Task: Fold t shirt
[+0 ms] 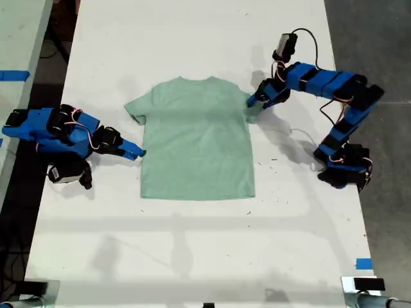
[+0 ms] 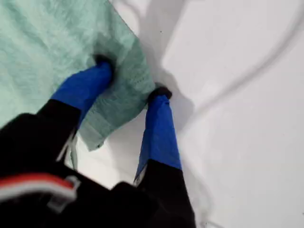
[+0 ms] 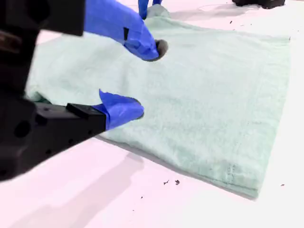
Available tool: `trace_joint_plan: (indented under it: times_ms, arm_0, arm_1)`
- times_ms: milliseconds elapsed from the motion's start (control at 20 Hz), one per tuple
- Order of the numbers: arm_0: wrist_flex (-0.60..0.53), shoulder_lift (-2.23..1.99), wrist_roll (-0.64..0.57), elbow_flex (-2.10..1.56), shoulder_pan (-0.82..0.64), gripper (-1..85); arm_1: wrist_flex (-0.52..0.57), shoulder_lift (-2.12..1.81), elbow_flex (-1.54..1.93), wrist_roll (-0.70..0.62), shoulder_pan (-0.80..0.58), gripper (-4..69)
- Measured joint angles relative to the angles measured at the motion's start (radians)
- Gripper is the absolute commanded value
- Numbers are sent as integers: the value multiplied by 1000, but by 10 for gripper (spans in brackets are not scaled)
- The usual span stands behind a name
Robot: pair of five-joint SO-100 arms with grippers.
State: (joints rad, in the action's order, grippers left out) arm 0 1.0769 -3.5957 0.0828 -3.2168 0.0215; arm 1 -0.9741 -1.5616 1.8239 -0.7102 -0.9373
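The pale mint-green t shirt (image 1: pixel 196 141) lies flat on the white table (image 1: pixel 192 256), neck toward the far edge. My first gripper (image 1: pixel 252 102) is at the sleeve on the exterior view's right. In the first wrist view its jaws stand open (image 2: pixel 132 80) astride that sleeve (image 2: pixel 123 95), one fingertip (image 2: pixel 102 69) pressing on the cloth, the other at the sleeve's edge. My second gripper (image 1: pixel 135 153) sits at the shirt's side edge on the exterior view's left, open (image 3: pixel 148 78), just off the cloth (image 3: pixel 213 95) and holding nothing.
A second table (image 1: pixel 19 38) with blue tape (image 1: pixel 13 75) borders the exterior view's left. Another blue tape mark (image 1: pixel 363 263) sits near the front corner on the exterior view's right. A thin cable (image 1: pixel 292 131) trails by the first arm's base (image 1: pixel 343 170).
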Motion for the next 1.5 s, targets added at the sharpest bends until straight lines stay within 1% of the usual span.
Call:
trace_joint_plan:
  times_ms: [200, 400, 500, 550, 600, 650, 800, 900, 950, 1050, 1100, 1200, 1350, 1400, 1450, 1500]
  arm_0:
    - [0, 0, 0, 0, 0, 162]
    - [0, 0, 0, 0, 0, 162]
    - [0, 0, 0, 0, 0, 162]
    - [0, 0, 0, 0, 0, 162]
    - [0, 0, 0, 0, 0, 162]
    - [0, 0, 0, 0, 0, 162]
    - [0, 0, 0, 0, 0, 162]
    - [0, 0, 0, 0, 0, 162]
    - [0, 0, 0, 0, 0, 162]
    - [0, 0, 0, 0, 0, 162]
    - [0, 0, 0, 0, 0, 162]
    - [0, 0, 0, 0, 0, 162]
    - [0, 0, 0, 0, 0, 162]
    - [0, 0, 0, 0, 0, 162]
    - [0, 0, 0, 0, 0, 162]
    - [0, 0, 0, 0, 0, 162]
  arm_1:
    - [8, -14, 8, 26, -6, -12]
    - [-115, -69, -106, 23, 8, -12]
    - [-172, -80, -224, 11, 83, -12]
    - [-179, -81, -272, 3, 130, -12]
    - [-173, -81, -298, -8, 178, -12]
    - [-141, -80, -308, -18, 229, -12]
    - [-5, 3, -311, -49, 357, -12]
    - [49, 114, -357, -66, 402, -12]
    - [54, 167, -397, -75, 413, -2]
    - [46, 272, -506, -100, 446, 132]
    - [25, 298, -555, -107, 463, 175]
    - [-26, 299, -614, -114, 477, 189]
    - [-127, 241, -621, -114, 465, 187]
    - [-161, 190, -617, -114, 453, 150]
    - [-198, 132, -609, -114, 437, 4]
    - [-236, 64, -588, -112, 422, 4]
